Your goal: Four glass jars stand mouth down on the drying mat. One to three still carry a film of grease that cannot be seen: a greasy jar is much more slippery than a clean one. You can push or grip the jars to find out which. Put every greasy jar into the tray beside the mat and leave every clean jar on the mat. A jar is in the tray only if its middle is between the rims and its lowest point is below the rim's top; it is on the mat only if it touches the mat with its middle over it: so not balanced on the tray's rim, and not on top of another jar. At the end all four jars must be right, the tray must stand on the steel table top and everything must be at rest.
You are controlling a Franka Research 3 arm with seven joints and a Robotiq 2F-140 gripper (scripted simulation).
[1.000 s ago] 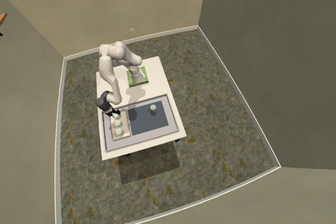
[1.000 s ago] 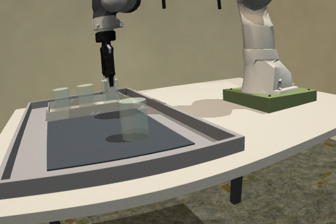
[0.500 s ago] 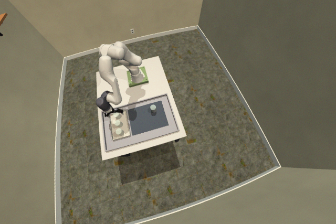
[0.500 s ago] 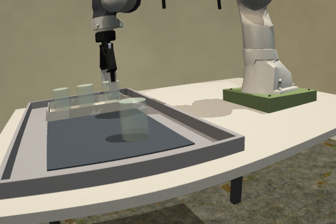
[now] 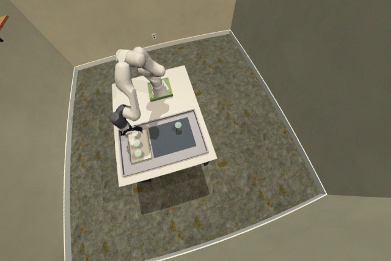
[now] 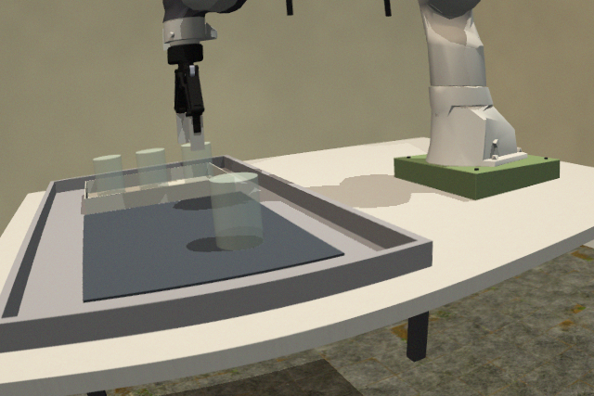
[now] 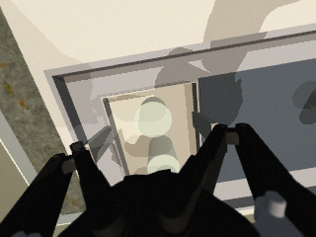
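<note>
- Gripper (image 5: 132,131) (image 6: 190,142) (image 7: 152,125) points down over the far end of the tray, its jaws released and spread wide, grasping nothing.
- The far jar (image 5: 135,134) (image 6: 196,166) (image 7: 153,119) stands upright in the tray (image 5: 142,159) (image 6: 129,201) (image 7: 180,109), below the gap between the fingers.
- The middle jar (image 5: 136,143) (image 6: 151,169) (image 7: 163,163) and the near jar (image 5: 137,153) (image 6: 108,175) are in the tray too, upright, making one row from far to near.
- Seen from the top, the tray is just left of the mat (image 5: 171,144) (image 6: 167,267) (image 7: 276,118).
- The fourth jar (image 5: 178,126) (image 6: 237,211) stands upright on the mat, towards its far side and right of centre, well apart from the other three.
- A raised grey border (image 5: 164,165) (image 6: 230,307) runs around both tray and mat.
- The arm (image 5: 123,76) (image 6: 456,56) rises from a green base (image 5: 152,97) (image 6: 432,181) on the far part of the table (image 5: 181,103) (image 6: 335,161) (image 7: 123,30).
- Which jars are greasy cannot be told by eye.
</note>
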